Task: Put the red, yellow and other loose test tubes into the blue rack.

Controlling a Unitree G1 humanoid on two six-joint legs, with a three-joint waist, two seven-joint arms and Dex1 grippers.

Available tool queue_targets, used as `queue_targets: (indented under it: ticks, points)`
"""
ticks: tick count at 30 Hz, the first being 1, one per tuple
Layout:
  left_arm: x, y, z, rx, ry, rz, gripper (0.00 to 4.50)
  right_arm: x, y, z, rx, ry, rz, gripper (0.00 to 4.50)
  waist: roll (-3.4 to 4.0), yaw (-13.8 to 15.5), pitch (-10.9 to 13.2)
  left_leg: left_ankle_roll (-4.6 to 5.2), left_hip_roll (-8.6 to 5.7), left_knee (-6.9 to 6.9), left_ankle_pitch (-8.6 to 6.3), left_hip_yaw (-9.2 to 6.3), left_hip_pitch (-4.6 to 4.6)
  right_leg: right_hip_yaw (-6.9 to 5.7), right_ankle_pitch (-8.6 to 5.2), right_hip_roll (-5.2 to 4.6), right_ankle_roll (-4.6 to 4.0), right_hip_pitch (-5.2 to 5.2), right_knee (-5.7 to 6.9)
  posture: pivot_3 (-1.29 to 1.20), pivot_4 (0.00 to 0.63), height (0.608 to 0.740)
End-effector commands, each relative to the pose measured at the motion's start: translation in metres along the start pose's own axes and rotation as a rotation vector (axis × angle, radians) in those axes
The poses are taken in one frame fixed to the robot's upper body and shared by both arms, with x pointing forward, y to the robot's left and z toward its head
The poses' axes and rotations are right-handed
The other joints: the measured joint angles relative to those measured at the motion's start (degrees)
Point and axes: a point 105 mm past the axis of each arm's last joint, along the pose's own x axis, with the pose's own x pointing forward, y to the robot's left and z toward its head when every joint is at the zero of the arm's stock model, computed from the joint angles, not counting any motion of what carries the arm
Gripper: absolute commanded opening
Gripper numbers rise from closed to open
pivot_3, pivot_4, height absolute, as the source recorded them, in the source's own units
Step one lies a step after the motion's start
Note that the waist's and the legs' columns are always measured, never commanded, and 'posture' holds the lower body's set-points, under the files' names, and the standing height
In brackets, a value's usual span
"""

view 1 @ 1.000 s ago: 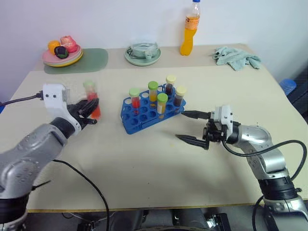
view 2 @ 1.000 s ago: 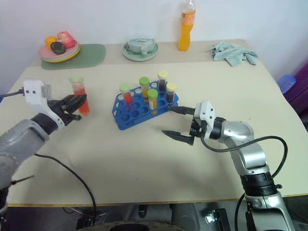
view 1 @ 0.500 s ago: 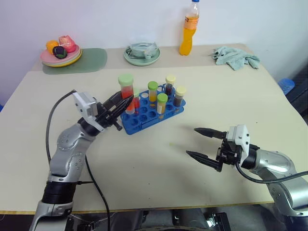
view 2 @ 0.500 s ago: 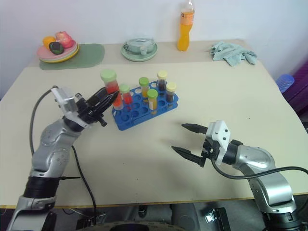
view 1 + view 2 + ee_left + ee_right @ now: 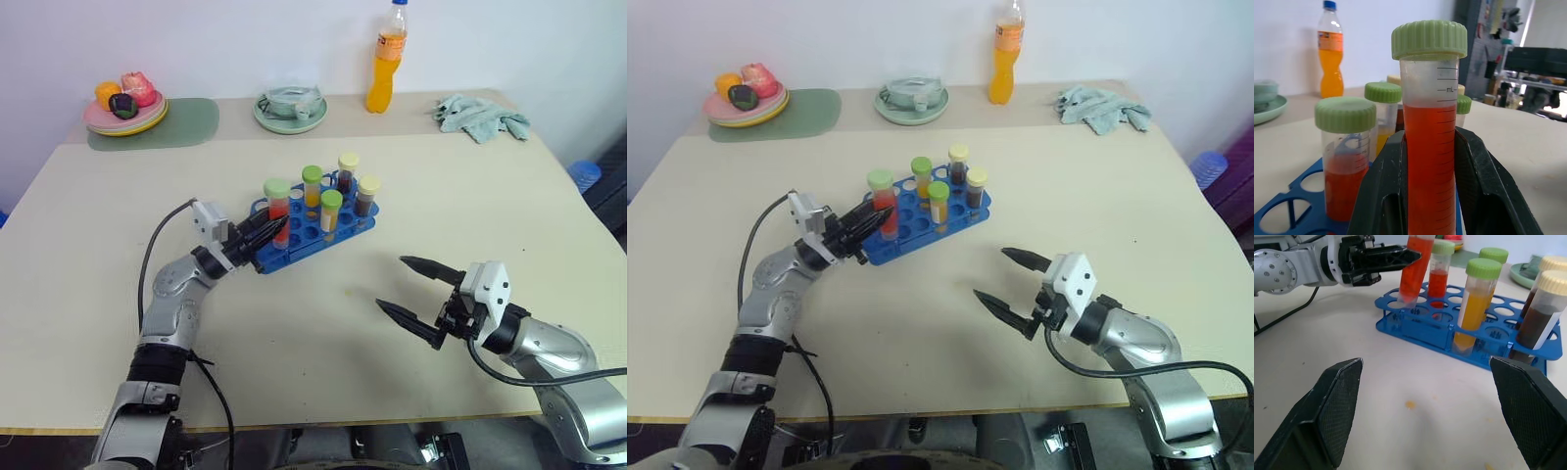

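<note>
Test tubes with green and pale caps [image 5: 331, 211] are already seated in the blue rack [image 5: 312, 233], while a red-filled tube [image 5: 1414, 269] is clamped by the left gripper [image 5: 263, 233] at a near-corner hole, not yet released, and the right gripper [image 5: 419, 299] is held agape, empty.

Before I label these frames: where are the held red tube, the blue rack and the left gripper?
held red tube [image 5: 1430, 147]: left wrist view, liquid-filled body.
blue rack [image 5: 1425, 330]: right wrist view, near side wall.
left gripper [image 5: 277, 227]: left eye view, fingertips clamping the tube.
</note>
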Motion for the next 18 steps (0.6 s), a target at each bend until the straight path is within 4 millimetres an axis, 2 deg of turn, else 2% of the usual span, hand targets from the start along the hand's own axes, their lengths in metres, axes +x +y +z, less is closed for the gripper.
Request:
queue_targets:
  ticks: [1,7,12,18]
  points:
    - [0.001,0.005,0.002,0.033,0.008,-0.014,0.68,0.003,0.003,0.008,-0.026,-0.039,-0.003,4.22,0.00,0.00,0.00,0.00,0.00,0.00,0.00,0.00,0.00,0.00,0.00,0.00,0.00,0.00,0.00,0.00,0.150,0.740]
    - [0.012,0.004,-0.008,0.064,0.051,-0.062,0.68,0.005,0.002,0.008,-0.027,-0.043,-0.008,4.22,0.00,0.02,-0.01,0.00,0.00,0.00,0.00,-0.02,0.13,-0.02,0.00,0.01,0.01,0.17,-0.01,0.00,0.150,0.740]
    - [0.019,-0.007,-0.010,0.049,0.036,-0.124,0.68,0.006,0.000,0.008,-0.047,-0.034,-0.002,4.22,0.00,-0.01,-0.01,0.01,0.00,0.00,0.00,-0.04,0.22,-0.05,0.00,0.01,0.01,0.28,-0.02,0.00,0.150,0.740]
    - [0.018,-0.015,-0.013,0.025,0.035,-0.162,0.68,0.006,-0.002,0.010,-0.059,-0.033,0.000,4.22,-0.01,0.02,-0.01,0.02,0.00,0.00,-0.01,-0.07,0.23,-0.07,0.00,0.01,0.02,0.29,-0.03,0.00,0.150,0.740]
